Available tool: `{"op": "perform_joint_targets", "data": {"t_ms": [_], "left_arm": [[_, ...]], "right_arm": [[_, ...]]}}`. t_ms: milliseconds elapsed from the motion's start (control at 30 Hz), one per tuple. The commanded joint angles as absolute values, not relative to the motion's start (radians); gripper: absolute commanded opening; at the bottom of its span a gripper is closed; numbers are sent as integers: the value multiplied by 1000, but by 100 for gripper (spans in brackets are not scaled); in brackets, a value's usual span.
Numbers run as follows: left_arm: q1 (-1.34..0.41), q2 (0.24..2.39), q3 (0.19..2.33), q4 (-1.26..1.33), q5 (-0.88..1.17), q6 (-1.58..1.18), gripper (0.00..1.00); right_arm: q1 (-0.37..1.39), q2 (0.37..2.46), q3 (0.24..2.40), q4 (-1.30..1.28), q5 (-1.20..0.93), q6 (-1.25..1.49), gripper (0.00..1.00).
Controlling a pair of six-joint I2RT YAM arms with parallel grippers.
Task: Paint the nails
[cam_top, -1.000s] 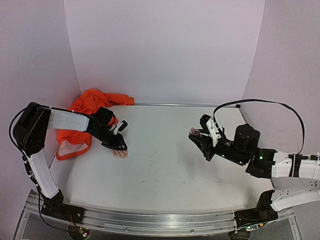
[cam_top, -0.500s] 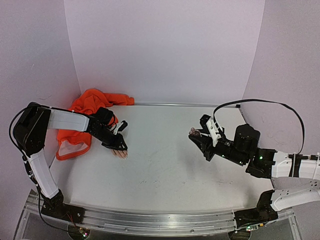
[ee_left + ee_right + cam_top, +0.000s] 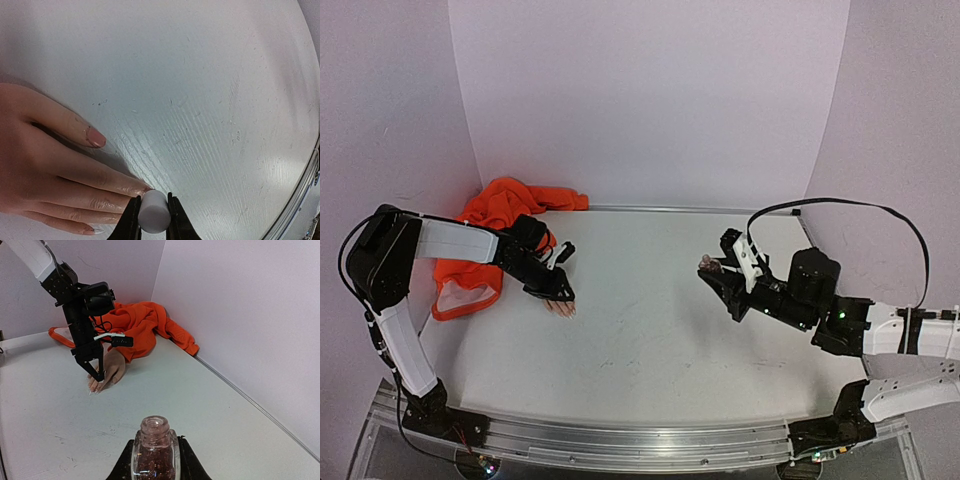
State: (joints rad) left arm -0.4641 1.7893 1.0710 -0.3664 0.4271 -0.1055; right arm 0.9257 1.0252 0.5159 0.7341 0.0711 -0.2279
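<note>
Two visible nails (image 3: 95, 138) look smooth, pale pink.

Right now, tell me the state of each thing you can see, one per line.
Left gripper: jaws shut on the cap.
Cap: off the bottle, held at the mannequin hand's fingertips.
Right gripper: jaws shut on the bottle.
Bottle: upright, open, with glittery polish inside.
Mannequin hand: lying palm down on the table.
Nails: painted or not, cannot tell.
Orange sleeve: bunched in the back corner.

orange cloth (image 3: 505, 205): bunched; far-left corner | glass bottle (image 3: 155, 454): uncapped; glittery fill | pale cap (image 3: 152, 212): over scuffed white table (image 3: 650, 330)
</note>
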Motion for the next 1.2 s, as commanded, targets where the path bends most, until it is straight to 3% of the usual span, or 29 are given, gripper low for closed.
{"op": "perform_joint_targets", "data": {"t_ms": [0, 1167], "left_arm": [[-468, 1782, 1065, -360, 445, -114, 0], [-468, 1776, 1057, -372, 427, -114, 0]], "right_arm": [[922, 1012, 516, 819, 69, -219, 0], [921, 1020, 519, 819, 65, -222, 0]]}}
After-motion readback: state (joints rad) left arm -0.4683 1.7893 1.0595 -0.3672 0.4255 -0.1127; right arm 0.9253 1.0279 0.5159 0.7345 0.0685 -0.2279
